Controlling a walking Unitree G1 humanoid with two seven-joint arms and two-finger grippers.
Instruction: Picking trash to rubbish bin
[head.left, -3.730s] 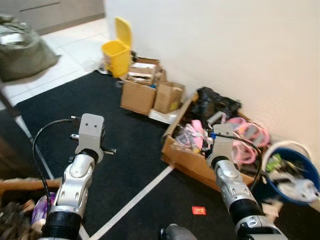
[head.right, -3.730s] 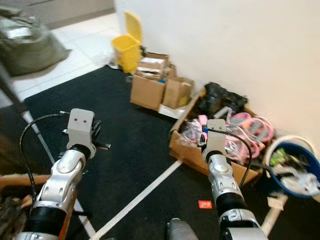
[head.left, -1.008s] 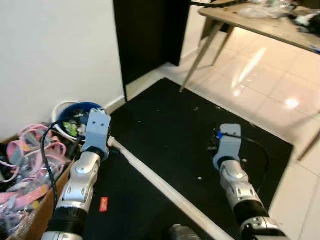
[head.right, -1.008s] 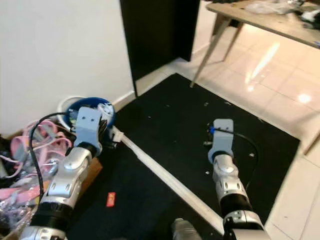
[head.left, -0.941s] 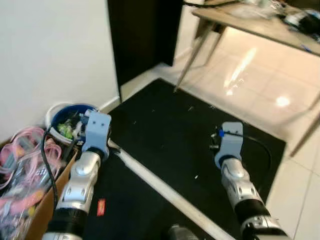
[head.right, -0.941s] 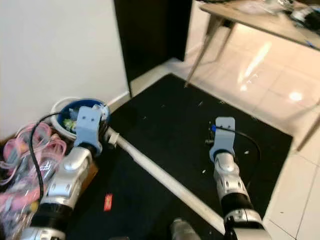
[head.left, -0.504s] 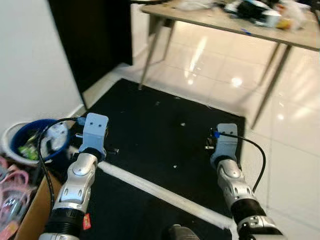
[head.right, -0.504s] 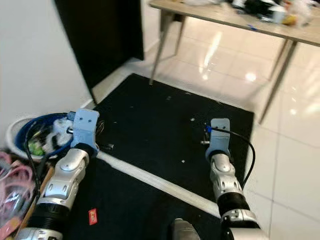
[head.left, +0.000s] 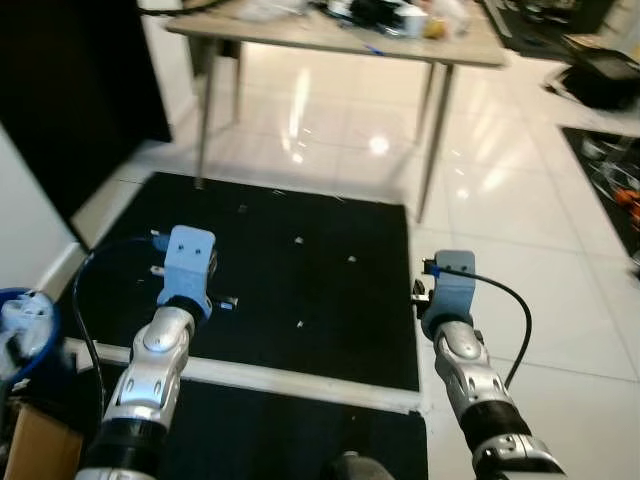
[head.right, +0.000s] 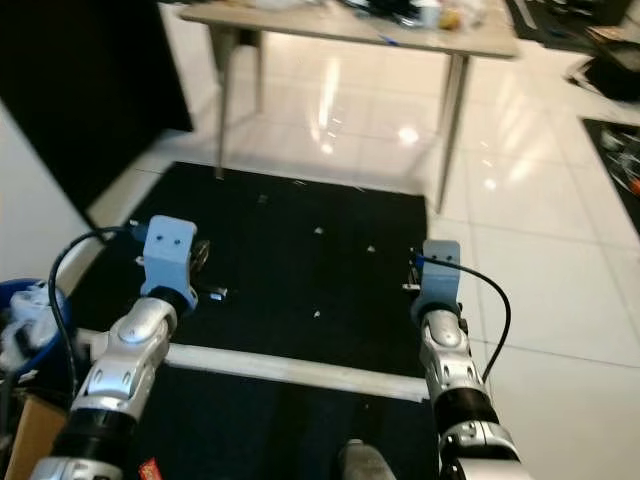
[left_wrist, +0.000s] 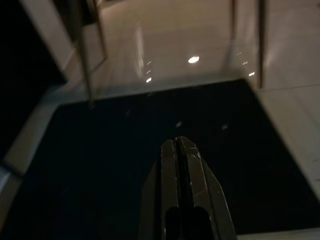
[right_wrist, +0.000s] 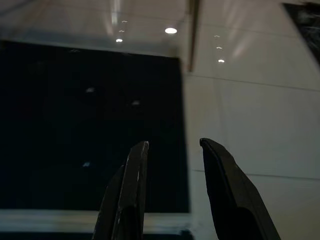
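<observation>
Nothing was picked up yet, so the whole job was left to do. The trash was a few tiny pale scraps of litter (head.left: 299, 324), too small to tell what they were. They lay spread out on the flat black floor mat (head.left: 330, 300), ahead of both pincers and in the gap between them.

The left gripper (left_wrist: 181, 150) had its two black fingers pressed tight together w/ nothing in them. It hung over the mat, scraps just in front. The right gripper (right_wrist: 172, 150) had its fingers spread apart, also empty. It hung over the mat's edge, next to the shiny white tile floor (head.left: 520, 230).

Far ahead of both pincers stood a light wooden table w/ thin wooden legs (head.left: 430, 130), stuff piled on top. Off to the left pincer's side sat a round blue tub of rubbish (head.left: 18, 335), w/ a brown cardboard box (head.left: 35, 445) near it. Next job, I think: reach for a scrap.
</observation>
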